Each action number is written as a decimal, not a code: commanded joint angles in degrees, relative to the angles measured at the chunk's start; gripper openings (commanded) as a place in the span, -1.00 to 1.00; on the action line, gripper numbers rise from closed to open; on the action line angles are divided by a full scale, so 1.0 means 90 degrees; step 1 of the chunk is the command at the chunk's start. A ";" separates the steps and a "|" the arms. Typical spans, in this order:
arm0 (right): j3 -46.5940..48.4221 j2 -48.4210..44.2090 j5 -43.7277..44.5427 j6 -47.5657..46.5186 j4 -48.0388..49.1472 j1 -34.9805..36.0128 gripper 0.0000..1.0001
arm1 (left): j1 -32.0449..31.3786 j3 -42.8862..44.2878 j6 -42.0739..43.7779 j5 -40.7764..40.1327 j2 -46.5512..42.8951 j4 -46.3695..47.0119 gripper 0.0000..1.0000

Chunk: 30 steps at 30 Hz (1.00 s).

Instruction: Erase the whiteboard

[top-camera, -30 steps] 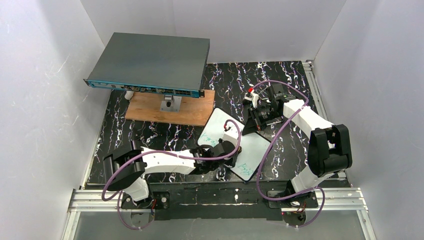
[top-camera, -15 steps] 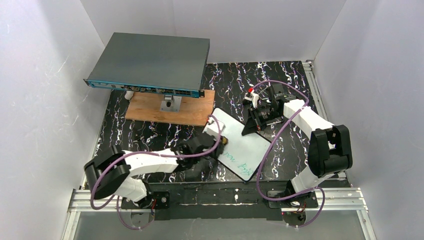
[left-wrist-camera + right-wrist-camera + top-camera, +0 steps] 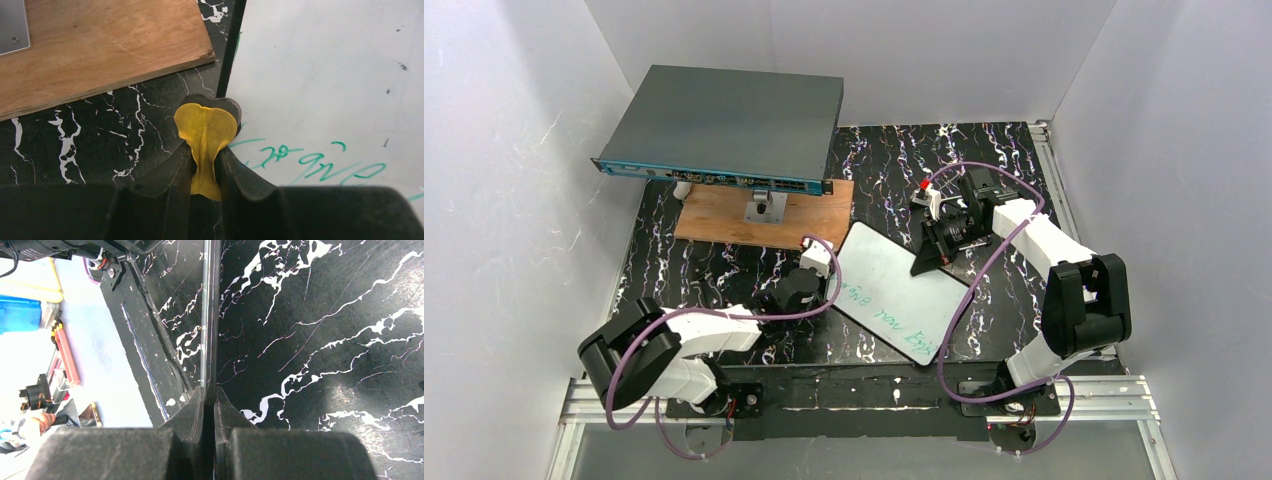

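Observation:
The whiteboard [image 3: 894, 285] lies tilted mid-table, with green handwriting [image 3: 886, 315] along its near part. My left gripper [image 3: 822, 265] is at the board's left edge and is shut on a yellow eraser pad [image 3: 206, 125] with a dark backing. In the left wrist view the pad sits on the board's edge [image 3: 229, 75], just left of the green writing [image 3: 310, 160]. My right gripper [image 3: 936, 250] is shut on the board's far right edge, by the black stand [image 3: 929, 265]. The right wrist view shows the board edge-on [image 3: 210, 315] running into the closed fingers [image 3: 192, 410].
A large grey flat box with a blue front edge [image 3: 724, 125] stands at the back left on a metal foot, over a brown wooden plank [image 3: 764, 215], which also shows in the left wrist view [image 3: 100, 45]. White walls enclose the black marbled table [image 3: 724, 270].
My left arm has swung left and back, from over the middle of the board to its left edge, uncovering the green writing. The right gripper has barely moved.

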 commanded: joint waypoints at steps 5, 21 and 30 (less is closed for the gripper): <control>0.0245 -0.0172 -0.0108 -0.0514 0.0073 0.0002 -0.97 | 0.0032 0.0510 0.0360 0.0095 0.0463 0.0465 -1.00; 0.0232 -0.0182 -0.0106 -0.0517 0.0060 0.0000 -0.97 | 0.0033 0.1143 0.0189 0.0486 0.1045 -0.1311 -1.00; 0.0249 -0.0229 -0.0128 -0.0536 0.0040 0.0001 -0.97 | 0.0034 0.0286 -0.0056 0.0651 0.1074 -0.1250 -1.00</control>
